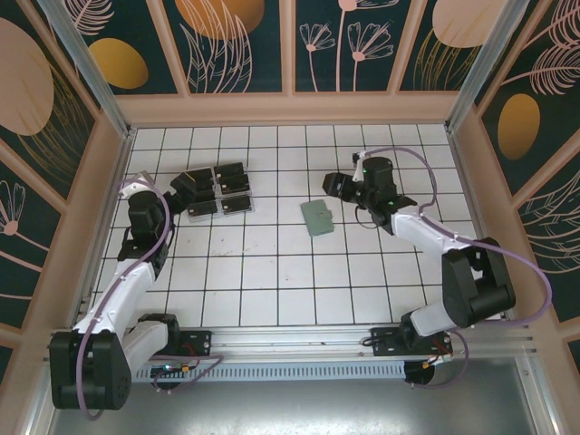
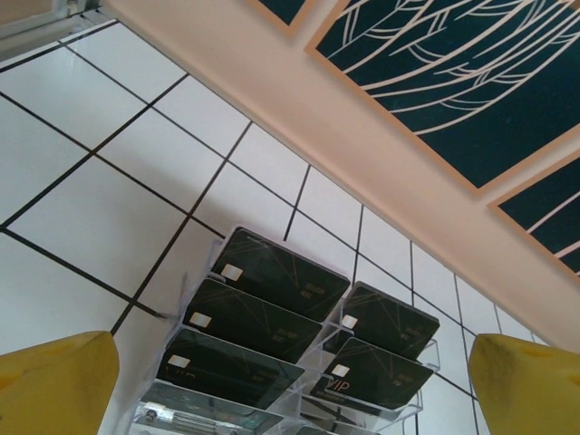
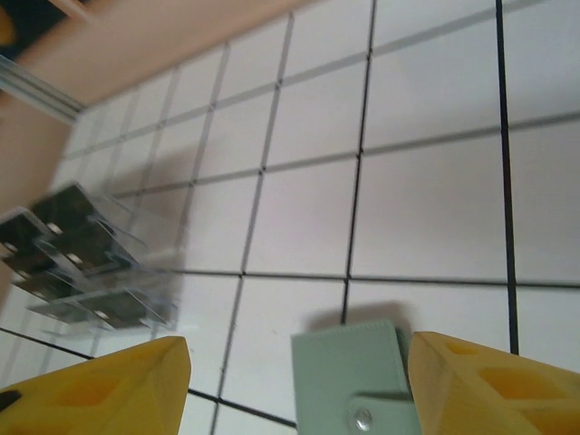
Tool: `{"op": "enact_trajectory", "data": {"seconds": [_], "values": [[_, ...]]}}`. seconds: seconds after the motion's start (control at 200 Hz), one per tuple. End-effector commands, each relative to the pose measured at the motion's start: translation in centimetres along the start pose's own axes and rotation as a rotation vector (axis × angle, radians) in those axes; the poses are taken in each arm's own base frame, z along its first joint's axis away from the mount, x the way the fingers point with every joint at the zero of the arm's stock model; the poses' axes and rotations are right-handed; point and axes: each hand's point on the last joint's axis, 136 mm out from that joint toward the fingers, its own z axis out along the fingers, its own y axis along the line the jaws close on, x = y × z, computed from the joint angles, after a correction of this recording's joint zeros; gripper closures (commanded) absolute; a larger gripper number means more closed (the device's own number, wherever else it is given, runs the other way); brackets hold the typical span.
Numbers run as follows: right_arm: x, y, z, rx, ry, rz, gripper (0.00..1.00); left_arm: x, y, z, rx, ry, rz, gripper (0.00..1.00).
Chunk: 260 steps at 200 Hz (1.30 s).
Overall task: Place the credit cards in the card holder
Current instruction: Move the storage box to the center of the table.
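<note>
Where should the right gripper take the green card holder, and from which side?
Probably best from the right, low and slanted, pinching the card holder by its right edge. It lies flat and thin on the table, so only its edges offer purchase. Avoid the snap tab.

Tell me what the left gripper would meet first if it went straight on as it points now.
The left gripper would probably meet the clear plastic rack of black credit cards, straight ahead between its fingers; depth is unclear.
</note>
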Motion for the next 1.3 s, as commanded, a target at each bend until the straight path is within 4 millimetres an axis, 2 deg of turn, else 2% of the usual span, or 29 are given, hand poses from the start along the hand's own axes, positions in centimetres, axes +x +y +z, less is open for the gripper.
{"op": "enact_trajectory", "data": {"seconds": [0.0,0.155,0.33,0.5,0.661,0.826,1.016,1.296], "values": [[1.8,-1.5,1.3,0.129,0.067,-0.03,0.35,-1.3,-0.3,1.0,-0.055,-0.003,0.008,0.02],[4.1,-2.8,3.9,0.252,0.16,-0.107,0.35,-2.4,-0.9,3.6,-0.087,0.009,0.057,0.01],[5.5,-4.2,6.0,0.361,0.22,-0.173,0.35,-3.6,-0.6,6.5,-0.156,-0.011,0.123,0.01],[5.7,-4.7,5.9,0.38,0.22,-0.175,0.35,-3.2,-0.5,9.2,-0.177,0.021,0.169,0.01],[6.5,-5.1,5.5,0.369,0.229,-0.162,0.35,-2.5,0.0,11.0,-0.182,0.036,0.2,0.01],[7.8,-5.3,5.4,0.313,0.253,-0.104,0.36,-1.9,-0.9,12.2,-0.107,0.044,0.228,0.01],[8.3,-5.4,5.0,0.261,0.252,-0.046,0.36,-0.9,-1.5,12.5,-0.028,0.05,0.229,0.01],[8.7,-5.4,4.6,0.209,0.255,0.013,0.37,0.5,-0.8,12.5,0.012,0.037,0.2,0.01]]}}
